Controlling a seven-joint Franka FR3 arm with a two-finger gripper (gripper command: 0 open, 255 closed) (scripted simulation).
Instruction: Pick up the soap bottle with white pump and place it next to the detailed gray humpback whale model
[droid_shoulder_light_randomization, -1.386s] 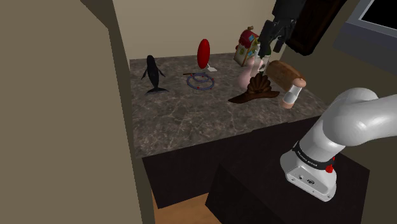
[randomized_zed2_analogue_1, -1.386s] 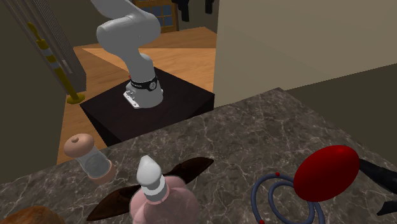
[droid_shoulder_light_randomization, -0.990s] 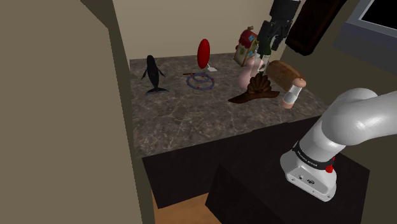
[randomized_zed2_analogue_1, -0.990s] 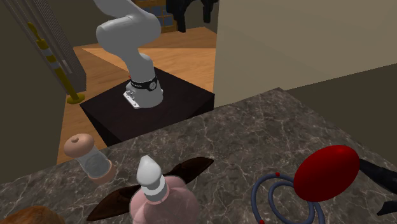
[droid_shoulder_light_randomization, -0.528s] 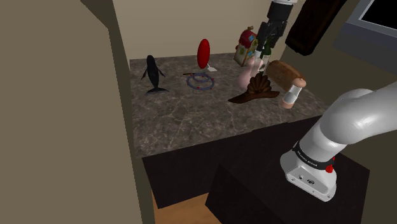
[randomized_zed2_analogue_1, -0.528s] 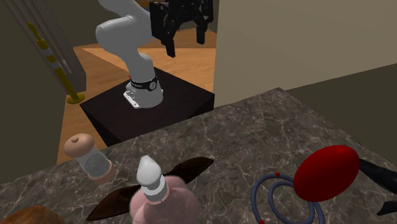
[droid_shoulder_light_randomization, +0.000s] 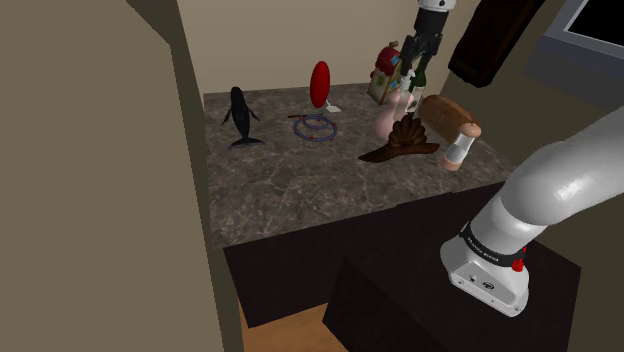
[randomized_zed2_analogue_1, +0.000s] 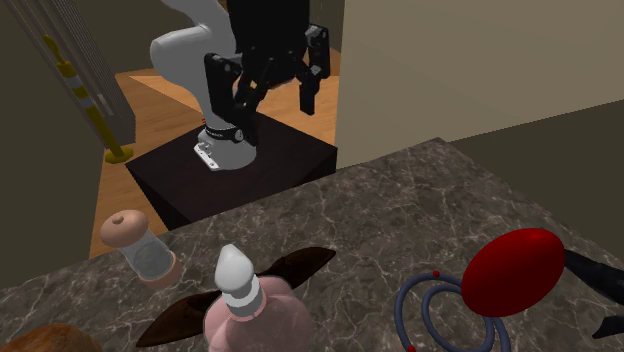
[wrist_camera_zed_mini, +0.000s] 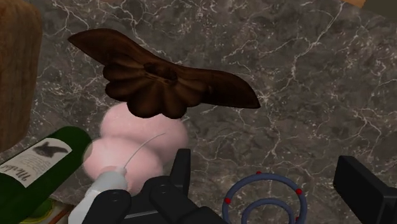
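Claw: black, two fingers, jaws wide apart with nothing between them. I read it as hanging well above the counter, roughly over the brown scalloped carving.

Soap bottle: pink rounded body, white pump. It stands upright on the dark marbled counter, just beside the carving.

Green bottle: standing upright with a pale label, beyond the soap bottle from the carving.

Blue rings: flat on the counter, near the carving.

Whale: dark model, well apart from the carving, past the rings and a red disc.

Governing relation: from the wrist camera the soap bottle is not between the fingers. It sits outside the finger on the green bottle's side, and the open gap frames the rings and bare counter instead. The bottle's long axis is vertical, pump end toward the claw.

Assessment: I would shift sideways until the gap straddles the pump, and only then descend. The carving and the green bottle crowd the bottle on two sides, so finger clearance looks tight.
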